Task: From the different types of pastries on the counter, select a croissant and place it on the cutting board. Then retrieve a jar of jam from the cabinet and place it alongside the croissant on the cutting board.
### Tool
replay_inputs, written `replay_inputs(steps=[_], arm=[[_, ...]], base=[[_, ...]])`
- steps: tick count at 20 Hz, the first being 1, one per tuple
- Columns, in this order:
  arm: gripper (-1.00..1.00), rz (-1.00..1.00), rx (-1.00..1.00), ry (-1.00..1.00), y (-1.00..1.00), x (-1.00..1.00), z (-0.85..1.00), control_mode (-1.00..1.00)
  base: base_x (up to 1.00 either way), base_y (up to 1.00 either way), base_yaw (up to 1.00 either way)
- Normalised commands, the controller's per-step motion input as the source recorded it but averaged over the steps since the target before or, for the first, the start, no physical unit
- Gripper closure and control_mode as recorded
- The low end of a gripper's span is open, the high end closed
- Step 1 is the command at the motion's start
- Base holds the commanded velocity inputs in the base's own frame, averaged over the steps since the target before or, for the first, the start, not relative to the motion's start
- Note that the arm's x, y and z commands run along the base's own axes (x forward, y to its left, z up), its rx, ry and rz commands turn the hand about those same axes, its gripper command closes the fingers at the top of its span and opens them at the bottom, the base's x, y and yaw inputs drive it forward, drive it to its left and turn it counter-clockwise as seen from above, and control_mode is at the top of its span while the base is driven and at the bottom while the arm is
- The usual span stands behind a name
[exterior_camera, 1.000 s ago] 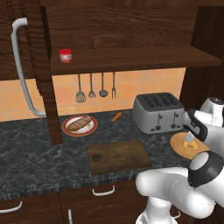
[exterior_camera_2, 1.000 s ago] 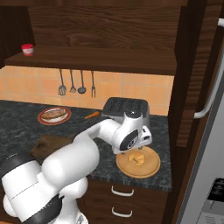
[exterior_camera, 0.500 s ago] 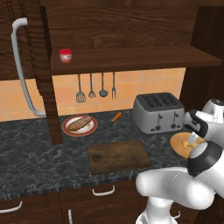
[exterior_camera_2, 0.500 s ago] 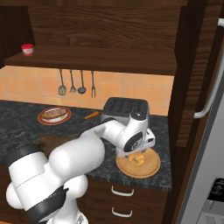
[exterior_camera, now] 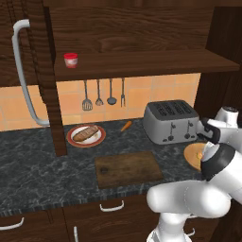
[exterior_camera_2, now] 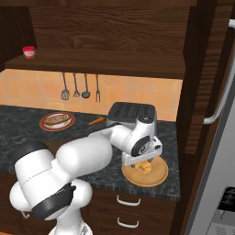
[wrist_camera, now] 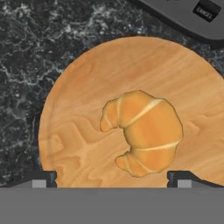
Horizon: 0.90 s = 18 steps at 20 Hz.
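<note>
The golden crescent croissant (wrist_camera: 144,133) lies on a round light-wood disc (wrist_camera: 78,131) at the right end of the dark marbled counter (exterior_camera: 33,170). My gripper (wrist_camera: 111,179) hangs open just above it, one fingertip on either side of the roll and neither touching it. From the right base, the gripper (exterior_camera_2: 142,160) points down over the croissant (exterior_camera_2: 146,168). The dark brown cutting board (exterior_camera: 127,168) lies bare at the counter's middle. The red-lidded jar of jam (exterior_camera: 71,60) stands on the cabinet shelf (exterior_camera: 142,64), seen from the right too (exterior_camera_2: 29,52).
A grey toaster (exterior_camera: 171,120) stands right behind the disc (exterior_camera_2: 156,178). A brown loaf roll on a red-rimmed plate (exterior_camera: 85,134) and a thin orange stick (exterior_camera: 125,125) lie further left. Utensils (exterior_camera: 99,94) hang on the tiled wall. The cabinet door handle (exterior_camera: 21,71) curves at left.
The hand has sunk a little toward the disc and the arm's elbow has swung away from the cameras. The croissant, board and jar have not moved.
</note>
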Motion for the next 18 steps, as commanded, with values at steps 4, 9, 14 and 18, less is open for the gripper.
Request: replay_inputs(steps=[4,9,14,18], arm=[[-1.0,0.02,0.0,0.04,-0.08,0.03,0.0,-1.0],[-1.0,0.04,0.0,0.0,-0.1,0.05,-0.01,-1.0],[-1.0,0.06,0.0,0.0,0.0,0.0,-0.14,-1.0],[-1.0,0.05,0.0,0.0,0.0,0.0,-0.1,-1.0]], base=[[0.0,0.0,0.0],[0.0,0.0,0.0],[0.0,0.0,0.0],[0.0,0.0,0.0]])
